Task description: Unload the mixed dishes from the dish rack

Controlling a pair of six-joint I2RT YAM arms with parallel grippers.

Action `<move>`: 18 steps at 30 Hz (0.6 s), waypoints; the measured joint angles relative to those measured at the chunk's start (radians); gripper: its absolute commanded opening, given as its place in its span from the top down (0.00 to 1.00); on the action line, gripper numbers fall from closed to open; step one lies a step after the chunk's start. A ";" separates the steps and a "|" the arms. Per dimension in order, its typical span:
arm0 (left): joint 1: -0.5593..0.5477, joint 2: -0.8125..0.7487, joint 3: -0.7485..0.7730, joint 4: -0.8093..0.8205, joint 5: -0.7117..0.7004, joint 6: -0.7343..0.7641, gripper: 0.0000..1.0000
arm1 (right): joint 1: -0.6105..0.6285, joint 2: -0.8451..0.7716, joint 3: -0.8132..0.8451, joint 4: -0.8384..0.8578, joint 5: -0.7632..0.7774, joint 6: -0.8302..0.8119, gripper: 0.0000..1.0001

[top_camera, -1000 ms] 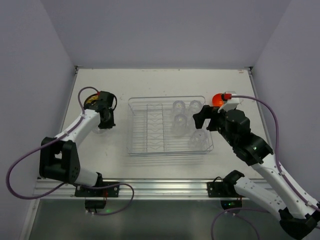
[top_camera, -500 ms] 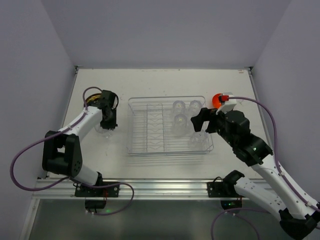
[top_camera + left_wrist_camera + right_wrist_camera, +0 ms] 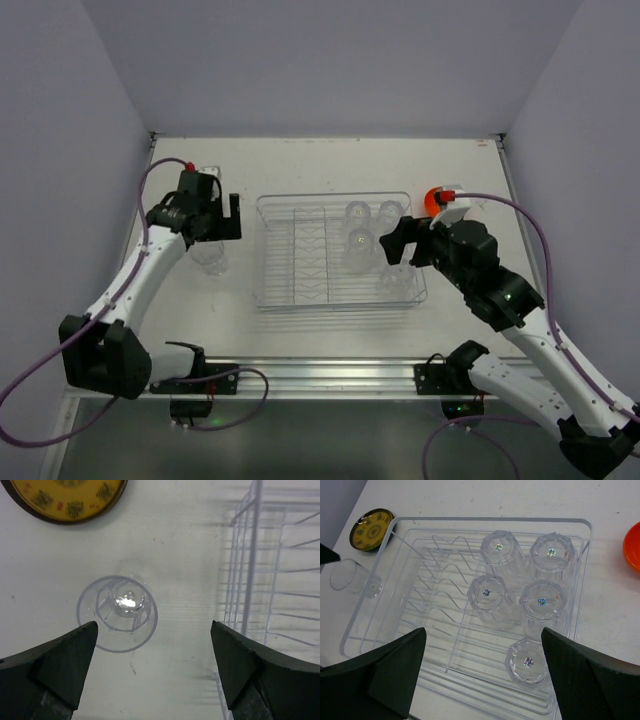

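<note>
Just below left gripper (image 3: 154, 630), glass cup (image 3: 117, 612) on table (image 3: 175, 555), jaws spread wide, not touching.

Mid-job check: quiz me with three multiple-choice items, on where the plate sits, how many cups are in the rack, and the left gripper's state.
1. Where is the yellow plate relative to the dish rack? A inside it; B on top of it; C on the table beside its left end.
2. How many glass cups are in the rack? A three; B five; C six.
3. The left gripper is: A open above a lone cup; B shut on a cup; C shut, empty.
Answers: 1 C, the right wrist view shows it outside the rack wall. 2 B, five show there. 3 A, its jaws stand wide apart.
</note>
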 measured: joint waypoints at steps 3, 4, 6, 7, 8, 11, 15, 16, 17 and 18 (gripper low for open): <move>0.000 -0.159 0.023 0.009 0.004 -0.016 0.00 | 0.000 0.010 0.000 -0.002 0.016 0.013 0.01; 0.000 -0.220 0.023 0.018 0.005 -0.028 0.00 | 0.000 0.014 -0.003 -0.002 0.023 0.017 0.01; 0.000 -0.351 0.012 0.050 -0.001 -0.060 0.00 | 0.000 0.030 -0.010 -0.003 0.024 0.028 0.01; 0.000 -0.431 -0.015 0.086 -0.009 -0.080 0.00 | 0.000 0.044 -0.010 -0.006 0.024 0.035 0.01; 0.000 -0.513 -0.051 0.118 -0.019 -0.098 0.00 | -0.001 0.064 -0.010 -0.005 0.024 0.042 0.01; 0.000 -0.806 -0.224 0.204 -0.065 -0.131 0.00 | -0.001 0.158 0.002 -0.009 0.025 0.069 0.01; 0.000 -0.929 -0.304 0.201 -0.135 -0.143 0.00 | 0.001 0.323 0.027 -0.015 0.042 0.121 0.01; 0.000 -0.929 -0.315 0.201 -0.146 -0.149 0.00 | 0.003 0.354 0.031 -0.016 0.051 0.137 0.01; 0.000 -0.928 -0.325 0.200 -0.154 -0.155 0.00 | 0.005 0.384 0.038 -0.021 0.060 0.151 0.01; 0.000 -0.927 -0.335 0.200 -0.159 -0.157 0.00 | 0.010 0.415 0.053 -0.032 0.076 0.166 0.01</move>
